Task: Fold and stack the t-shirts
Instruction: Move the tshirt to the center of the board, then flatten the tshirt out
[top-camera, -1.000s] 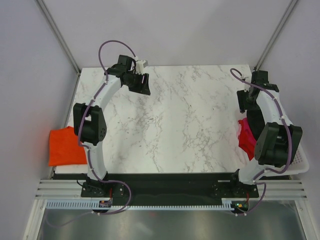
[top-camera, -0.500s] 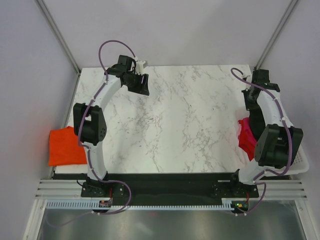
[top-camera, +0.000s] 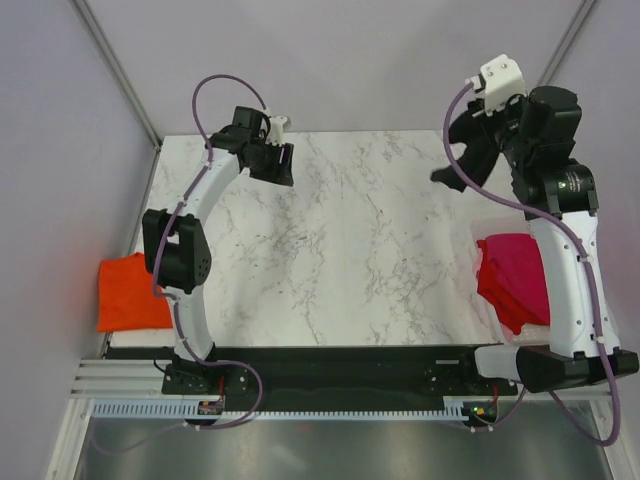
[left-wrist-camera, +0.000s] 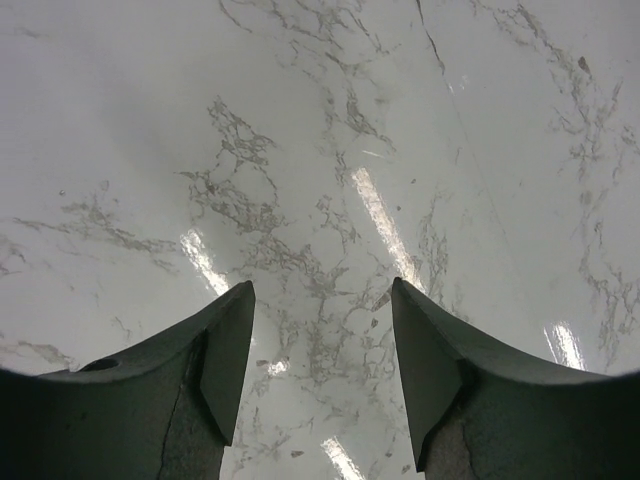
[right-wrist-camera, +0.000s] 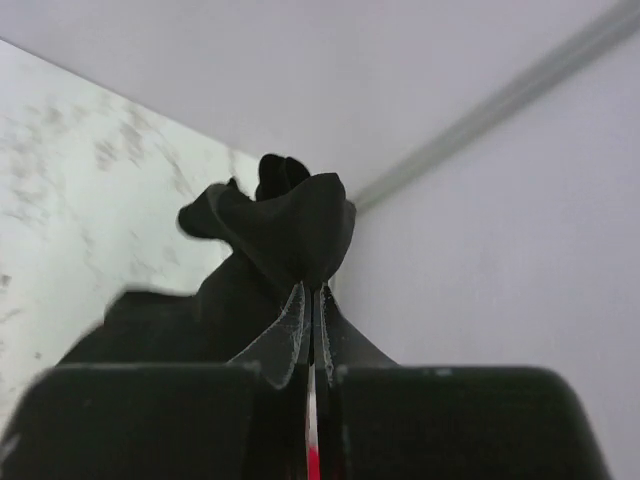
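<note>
My right gripper (right-wrist-camera: 312, 290) is shut on a bunched fold of the black t-shirt (right-wrist-camera: 290, 225). In the top view that gripper (top-camera: 500, 114) is raised high over the table's back right corner, and dark cloth (top-camera: 443, 177) hangs from it. The magenta-pink t-shirt (top-camera: 515, 275) lies crumpled in the basket at the right. The orange t-shirt (top-camera: 128, 292) lies on the table's front left corner. My left gripper (top-camera: 280, 165) hovers at the back left of the marble table (top-camera: 360, 240); its jaws (left-wrist-camera: 320, 330) stand open with only tabletop between them.
The white basket (top-camera: 492, 226) stands at the table's right edge under my right arm. Grey walls with metal corner posts (top-camera: 115, 70) close in the back and sides. A black strip (top-camera: 330, 362) runs along the near edge by the arm bases.
My right arm has lifted out of the basket and swung up toward the back, its gripper shutting on the black t-shirt. The magenta-pink t-shirt now shows more fully. The left arm has barely moved.
</note>
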